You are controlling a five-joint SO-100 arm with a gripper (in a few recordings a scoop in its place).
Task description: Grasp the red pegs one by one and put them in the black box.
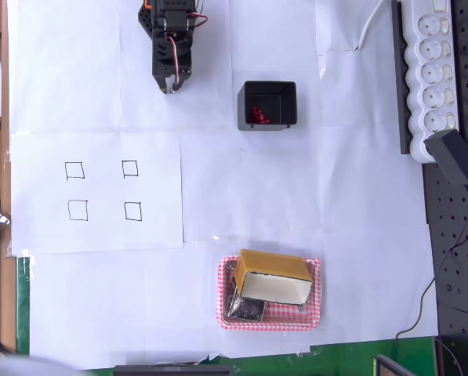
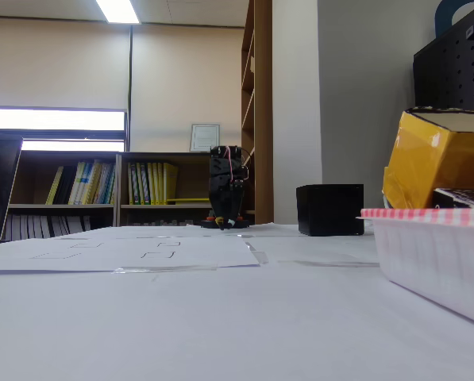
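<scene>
Red pegs (image 1: 256,115) clump inside black box (image 1: 268,105), count unclear; your gripper (image 1: 173,84) looks together, upper-left of box.

No text, label, brand or number can be read in either view. The sheet of paper (image 1: 96,192) on the worktop carries only four hand-drawn empty squares. The framed notice (image 2: 205,136) on the far wall and the book spines (image 2: 145,183) on the shelf are too small to make out.
</scene>
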